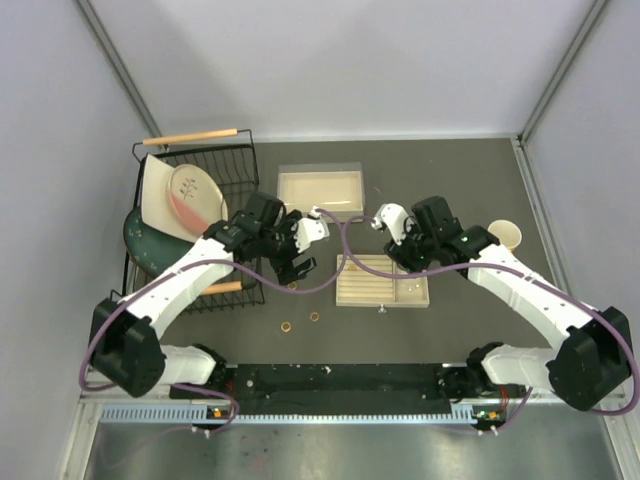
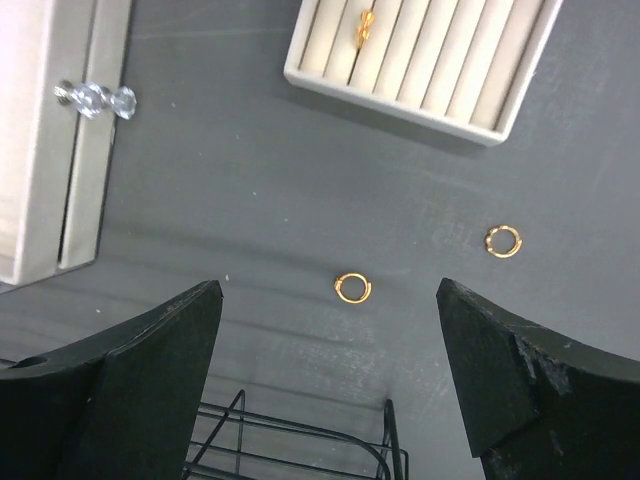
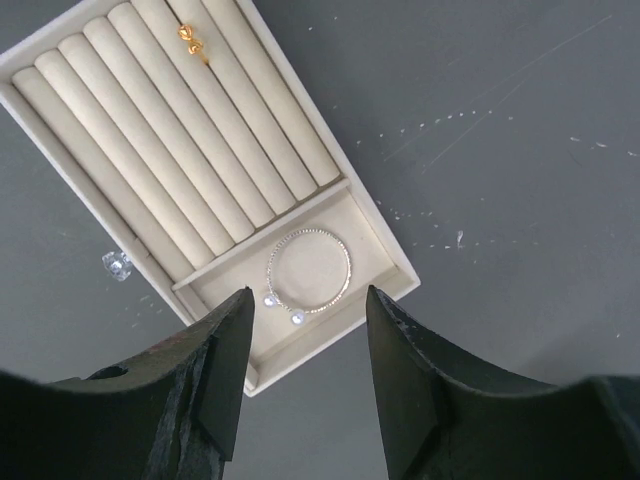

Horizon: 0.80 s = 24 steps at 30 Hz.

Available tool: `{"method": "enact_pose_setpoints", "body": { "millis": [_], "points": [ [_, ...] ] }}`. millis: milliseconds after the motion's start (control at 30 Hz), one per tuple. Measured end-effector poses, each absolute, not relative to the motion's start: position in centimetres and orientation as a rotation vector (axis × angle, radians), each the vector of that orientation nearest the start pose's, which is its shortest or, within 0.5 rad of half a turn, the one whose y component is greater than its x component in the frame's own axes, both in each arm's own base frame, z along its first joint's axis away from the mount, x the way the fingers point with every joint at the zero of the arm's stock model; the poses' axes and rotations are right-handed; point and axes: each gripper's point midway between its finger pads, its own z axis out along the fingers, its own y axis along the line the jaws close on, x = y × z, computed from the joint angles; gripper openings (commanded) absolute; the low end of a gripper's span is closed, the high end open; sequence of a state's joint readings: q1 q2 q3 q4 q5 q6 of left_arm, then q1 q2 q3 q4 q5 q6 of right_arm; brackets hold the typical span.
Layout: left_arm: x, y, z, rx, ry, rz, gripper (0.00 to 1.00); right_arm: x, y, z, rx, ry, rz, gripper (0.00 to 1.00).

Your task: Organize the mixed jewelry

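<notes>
Three small gold rings (image 2: 352, 288) (image 2: 503, 241) lie on the dark table, also visible from the top camera (image 1: 287, 326) (image 1: 314, 317). My left gripper (image 2: 328, 290) hovers open above them, empty, just left of the beige slotted tray (image 1: 365, 285). A fourth gold ring (image 3: 190, 40) sits in one of the tray's slots. The thin silver bracelet (image 3: 348, 272) lies flat in the tray's end compartment. My right gripper (image 3: 309, 292) hangs open over it, its jaws apart and holding nothing.
A black wire dish rack (image 1: 232, 160) with plates stands at the left, close to my left arm. A shallow beige box (image 1: 320, 190) sits behind the tray. A cream-white cup (image 1: 505, 236) is at the right. A crystal knob (image 2: 95, 98) is on the tray's front.
</notes>
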<state>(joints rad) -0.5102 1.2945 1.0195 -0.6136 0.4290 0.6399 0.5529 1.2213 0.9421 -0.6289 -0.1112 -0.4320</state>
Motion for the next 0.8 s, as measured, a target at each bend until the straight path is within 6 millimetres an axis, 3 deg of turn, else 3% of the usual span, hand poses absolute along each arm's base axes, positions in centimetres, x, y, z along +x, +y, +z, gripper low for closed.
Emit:
{"method": "enact_pose_setpoints", "body": {
  "millis": [367,567,800],
  "points": [
    [27.3,-19.0,8.2,1.626,2.065,-0.299,0.87,26.3,14.5,12.4,-1.130,2.193,0.186,0.51],
    [28.2,-18.4,6.9,1.669,2.073,-0.220,0.81,26.8,13.2,12.7,-1.066,2.195,0.179,0.51],
    [28.4,-17.6,4.7,1.716,2.122,-0.175,0.74,27.1,13.1,12.9,-1.051,2.184,0.180,0.50]
  ]
}}
